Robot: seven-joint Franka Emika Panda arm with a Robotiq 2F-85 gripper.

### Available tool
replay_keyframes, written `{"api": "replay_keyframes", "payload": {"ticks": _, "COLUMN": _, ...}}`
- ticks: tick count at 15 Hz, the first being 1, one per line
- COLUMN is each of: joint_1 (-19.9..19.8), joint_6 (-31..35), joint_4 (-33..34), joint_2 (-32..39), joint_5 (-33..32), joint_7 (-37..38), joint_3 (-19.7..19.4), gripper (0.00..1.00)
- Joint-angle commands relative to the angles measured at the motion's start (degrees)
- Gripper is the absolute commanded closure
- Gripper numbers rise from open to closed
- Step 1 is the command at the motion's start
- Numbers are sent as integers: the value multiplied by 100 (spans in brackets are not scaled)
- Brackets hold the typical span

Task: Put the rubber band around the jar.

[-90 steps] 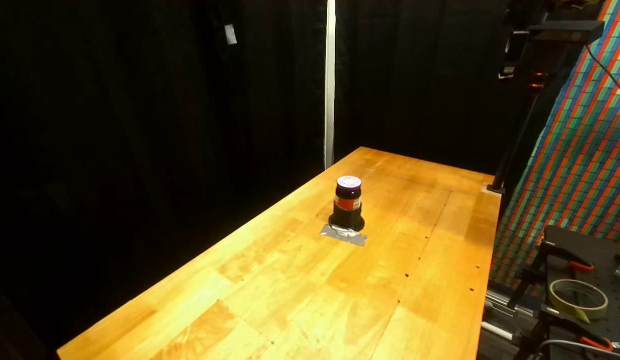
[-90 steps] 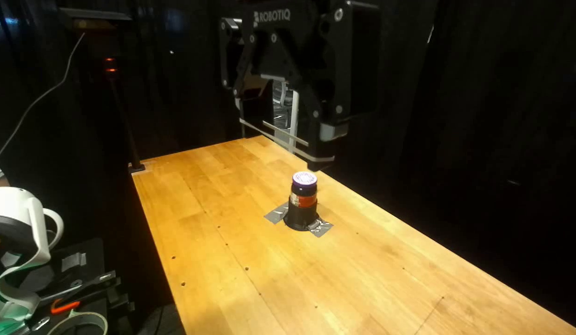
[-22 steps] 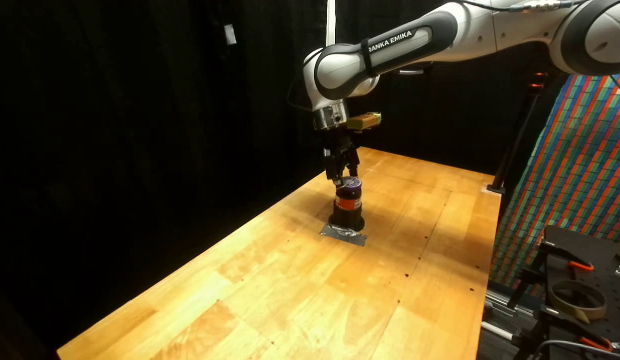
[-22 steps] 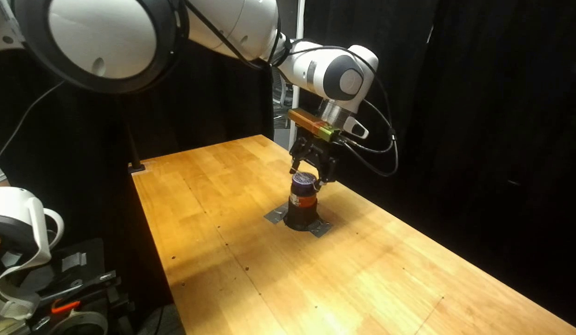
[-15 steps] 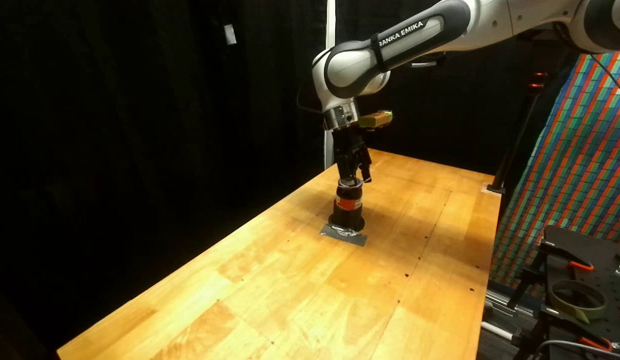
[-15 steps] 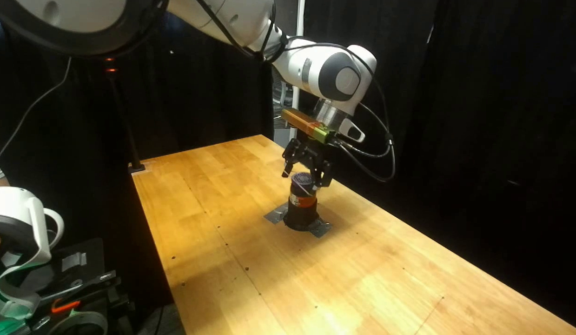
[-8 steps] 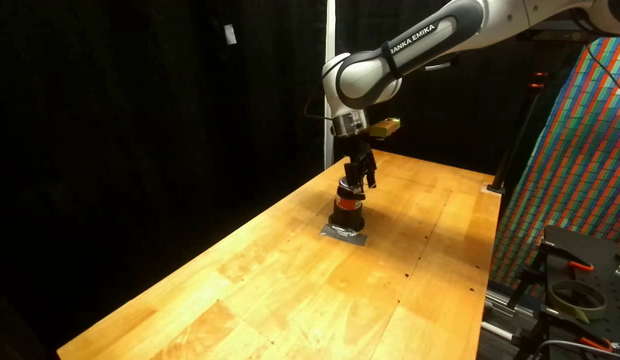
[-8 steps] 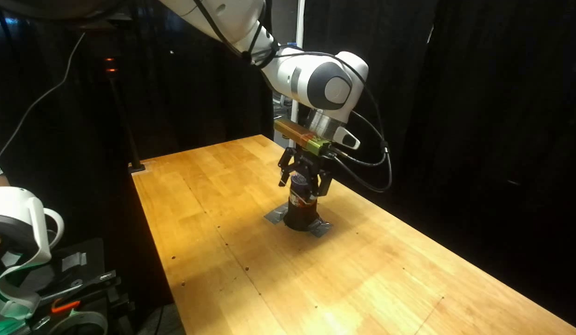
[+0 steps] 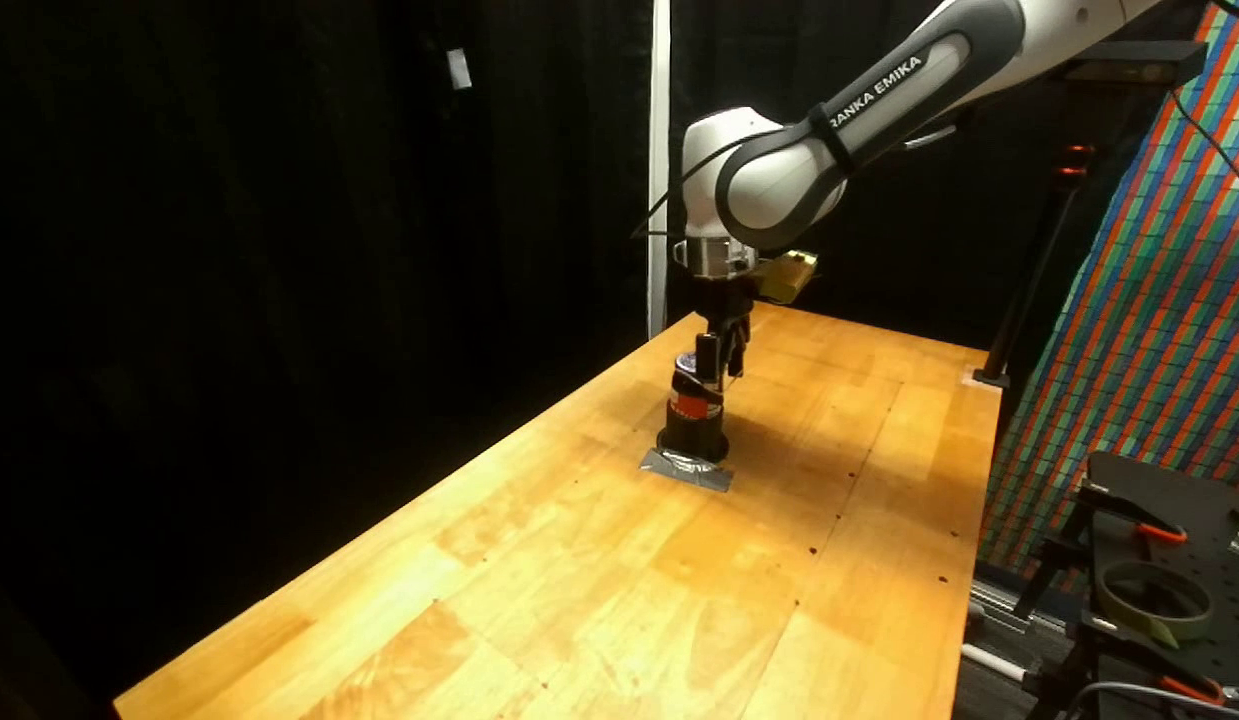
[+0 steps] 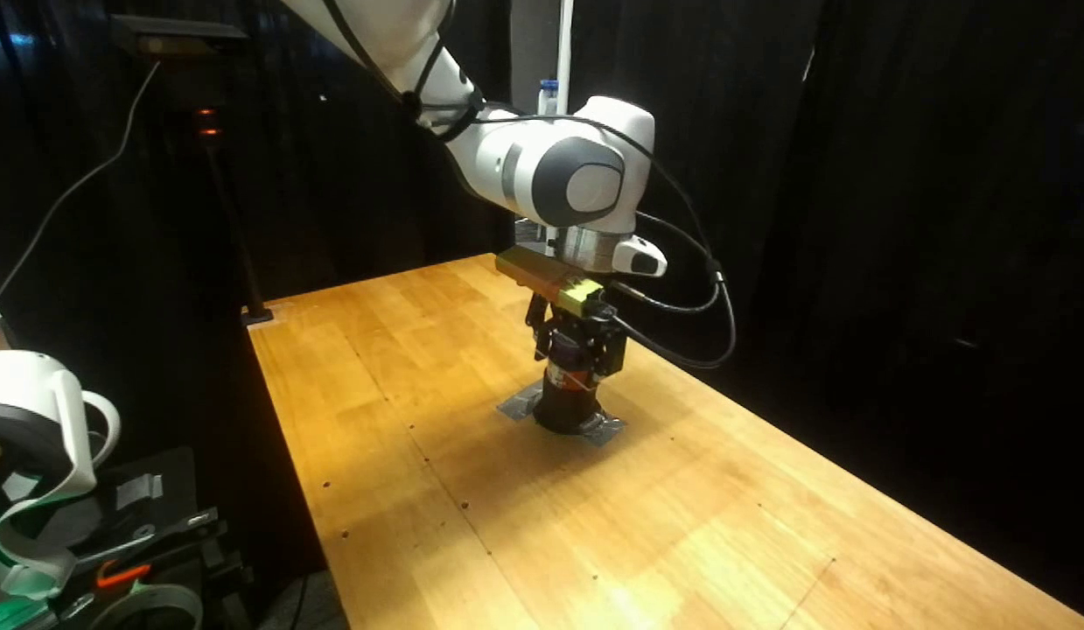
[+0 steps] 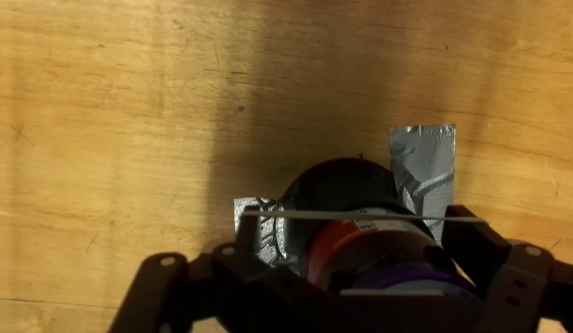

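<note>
The jar [image 9: 689, 407] stands upright in a black holder [image 9: 693, 438] on the table, with a purple-rimmed lid and an orange-red label. It also shows in an exterior view [image 10: 559, 376] and in the wrist view [image 11: 323, 245]. My gripper [image 11: 358, 215] is open, its fingers spread on either side of the jar at lid and label height; both exterior views show it there too [image 9: 722, 378] [image 10: 575, 363]. A thin pale rubber band [image 11: 309, 215] is stretched between the fingertips. One strand crosses in front of the jar's label. The band's far strand is hidden.
Strips of grey tape [image 11: 425, 162] fix the holder to the wooden table [image 9: 579, 560]. A black post [image 10: 255, 306] stands at the table's far corner. A dark side table [image 9: 1129, 500] with a tape roll [image 9: 1154, 600] is beside it. Black curtains [image 9: 279, 300] surround the scene.
My gripper has come down over the jar with the stretched band and turned more upright. In the last half second it has lowered further. The jar and holder have not moved.
</note>
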Motion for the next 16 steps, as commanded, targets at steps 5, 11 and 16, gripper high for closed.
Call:
{"api": "replay_keyframes", "payload": {"ticks": 5, "joint_1": 16, "joint_6": 1699, "joint_4": -1344, "joint_2": -730, "joint_5": -300, "joint_7": 59, "joint_3": -129, "gripper": 0}}
{"api": "replay_keyframes", "payload": {"ticks": 11, "joint_1": -208, "joint_6": 2828, "joint_4": -2118, "joint_2": -1096, "joint_5": -131, "joint_7": -609, "joint_3": 150, "gripper": 48}}
{"api": "replay_keyframes", "payload": {"ticks": 16, "joint_1": -383, "joint_6": 3720, "joint_4": -2707, "joint_2": -1334, "joint_5": -81, "joint_7": -1051, "joint_3": 320, "gripper": 84}}
